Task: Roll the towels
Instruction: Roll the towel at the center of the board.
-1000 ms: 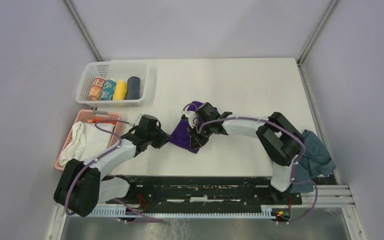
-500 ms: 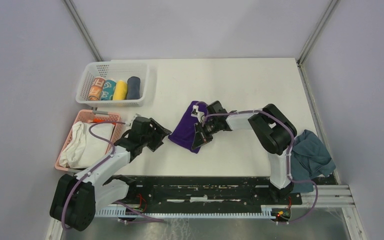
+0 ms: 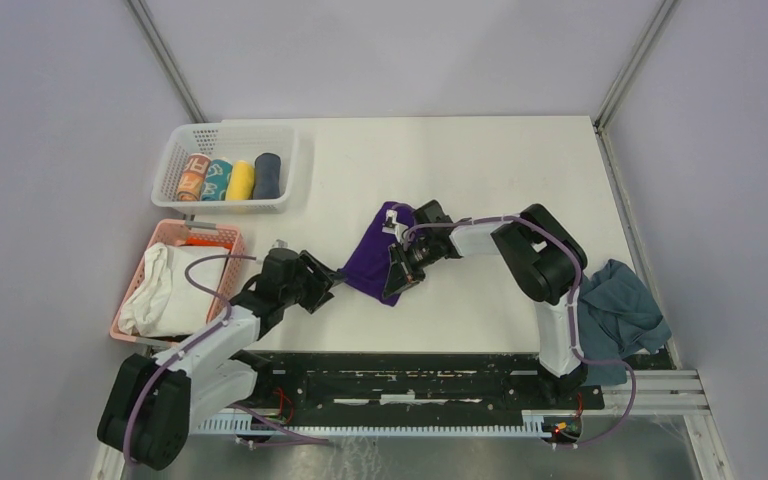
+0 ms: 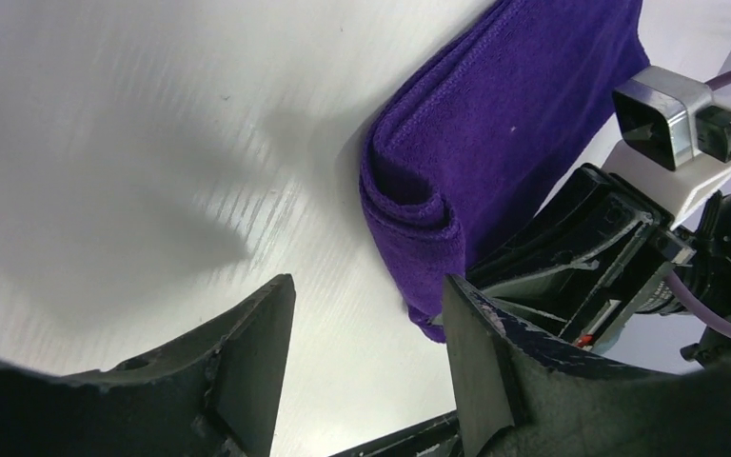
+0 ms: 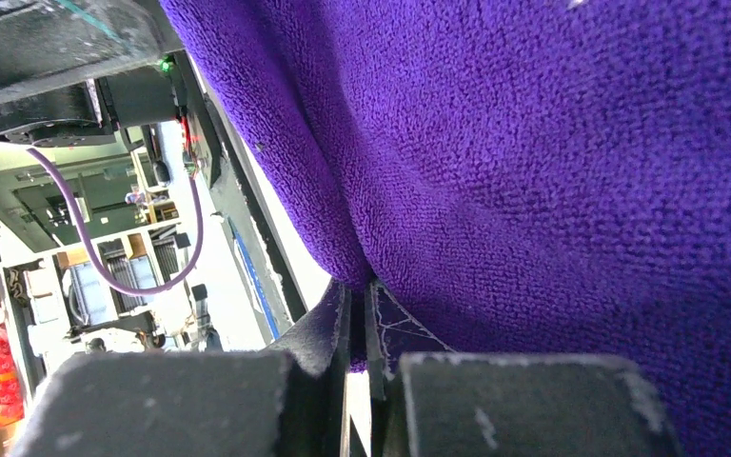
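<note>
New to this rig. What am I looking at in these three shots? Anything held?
Two robot arms bolted at the near edge of a table. The wide picture looks down from above; the other two come from a camera on each wrist. On the table: a folded purple towel, a grey towel at the right edge, a white basket of rolled towels, a pink basket holding white cloth. The right tool is pinched shut on the purple towel. The left tool is open beside it, holding nothing.
</note>
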Controlling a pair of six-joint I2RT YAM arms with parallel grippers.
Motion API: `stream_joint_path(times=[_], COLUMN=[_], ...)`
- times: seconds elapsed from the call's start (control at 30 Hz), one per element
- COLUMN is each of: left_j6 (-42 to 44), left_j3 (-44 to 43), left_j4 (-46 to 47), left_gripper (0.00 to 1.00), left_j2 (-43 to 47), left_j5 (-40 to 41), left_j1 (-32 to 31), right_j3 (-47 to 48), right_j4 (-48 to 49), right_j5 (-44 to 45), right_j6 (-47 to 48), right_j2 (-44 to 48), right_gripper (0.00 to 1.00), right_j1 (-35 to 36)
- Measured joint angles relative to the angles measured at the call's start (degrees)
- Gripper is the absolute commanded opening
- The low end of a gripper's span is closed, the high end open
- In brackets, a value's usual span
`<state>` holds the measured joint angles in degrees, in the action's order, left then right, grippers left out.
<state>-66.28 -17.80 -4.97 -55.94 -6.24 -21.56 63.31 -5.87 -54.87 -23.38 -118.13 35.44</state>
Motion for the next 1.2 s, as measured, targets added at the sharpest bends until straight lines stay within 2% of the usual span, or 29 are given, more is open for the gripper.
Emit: stream_joint_path(times=[0.23,0.47,0.9,1.07,1.2], left_j6=[0.0,0.0,-0.1,-0.1,-0.7], left_j3=[0.0,-0.4,-1.4,-2.2,-2.5], left_j4=[5.1,9.0,11.9,13.0,13.6], left_gripper=[0.59,0.59,0.57,0.56,0.55], left_j2=[-6.9,-10.7,-14.5,-16.5,-17.4], left_j5=[-1.9,-2.5,-3.3,-3.4,-3.4], left_j1=[-0.1,-0.4,-0.7,-0.7,-0.7], right_j3=[0.8,1.3,2.6,3.3,4.8], right_j4=[-1.6,-3.0,-6.5,-10.2,-14.6], right_j5=[0.1,0.4,1.8,4.8,10.4], right_j6=[0.1,0.3,2.0,4.3,7.6], right_j2=[0.0,0.0,0.5,3.1,6.3], right_gripper=[0.06,0.09,0.3,0.37,0.43], right_j1=[0.0,0.0,0.0,0.1,0.9])
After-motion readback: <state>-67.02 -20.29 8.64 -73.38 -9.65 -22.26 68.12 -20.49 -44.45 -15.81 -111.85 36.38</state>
